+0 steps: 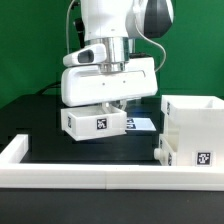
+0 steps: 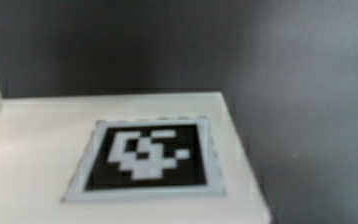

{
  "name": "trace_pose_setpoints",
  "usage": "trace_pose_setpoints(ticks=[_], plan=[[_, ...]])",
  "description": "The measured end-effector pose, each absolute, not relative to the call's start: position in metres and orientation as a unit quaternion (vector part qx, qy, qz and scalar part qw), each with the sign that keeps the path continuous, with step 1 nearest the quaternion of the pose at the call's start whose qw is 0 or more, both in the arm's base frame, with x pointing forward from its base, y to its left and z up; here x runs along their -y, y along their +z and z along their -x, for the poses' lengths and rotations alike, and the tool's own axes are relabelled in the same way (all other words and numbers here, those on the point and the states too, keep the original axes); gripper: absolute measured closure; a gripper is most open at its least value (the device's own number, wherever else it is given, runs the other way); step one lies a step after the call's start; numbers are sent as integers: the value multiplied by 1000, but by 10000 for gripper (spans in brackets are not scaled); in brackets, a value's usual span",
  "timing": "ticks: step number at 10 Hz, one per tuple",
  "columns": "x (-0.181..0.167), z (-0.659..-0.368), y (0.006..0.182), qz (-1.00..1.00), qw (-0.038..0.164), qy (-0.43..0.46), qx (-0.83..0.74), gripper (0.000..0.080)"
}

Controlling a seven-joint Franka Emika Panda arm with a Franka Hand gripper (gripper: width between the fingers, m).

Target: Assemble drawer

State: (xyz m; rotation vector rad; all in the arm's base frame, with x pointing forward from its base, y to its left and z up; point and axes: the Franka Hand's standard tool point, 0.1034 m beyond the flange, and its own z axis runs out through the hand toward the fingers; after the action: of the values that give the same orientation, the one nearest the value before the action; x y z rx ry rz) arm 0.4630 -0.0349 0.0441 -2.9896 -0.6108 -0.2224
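Note:
My gripper (image 1: 106, 106) reaches down from the white hand and is shut on a low white box (image 1: 96, 123) of the drawer. It holds the box slightly tilted, just above the black table, with a marker tag on the side facing the camera. In the wrist view the same box (image 2: 105, 150) fills the lower left of the frame, close up, with a black-and-white tag on its face; my fingers do not show there. The large white casing (image 1: 194, 132) stands at the exterior view's right with a tag low on its front. I cannot make out a second low box.
A long low white rail (image 1: 100, 178) runs along the table's front and up the exterior view's left side. The marker board (image 1: 142, 124) lies flat behind the held box, between it and the casing. A green wall stands behind.

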Motion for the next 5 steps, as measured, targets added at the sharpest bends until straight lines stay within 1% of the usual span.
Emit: trace_pose_setpoints(ticks=[1,2,3,5], plan=[[39,-462,42,958,35,-73,277,758],[38,-466,43,944,34,-67,321,758],[35,-475,47,924,29,-66,376,758],[38,-477,47,895,24,-66,440,758]])
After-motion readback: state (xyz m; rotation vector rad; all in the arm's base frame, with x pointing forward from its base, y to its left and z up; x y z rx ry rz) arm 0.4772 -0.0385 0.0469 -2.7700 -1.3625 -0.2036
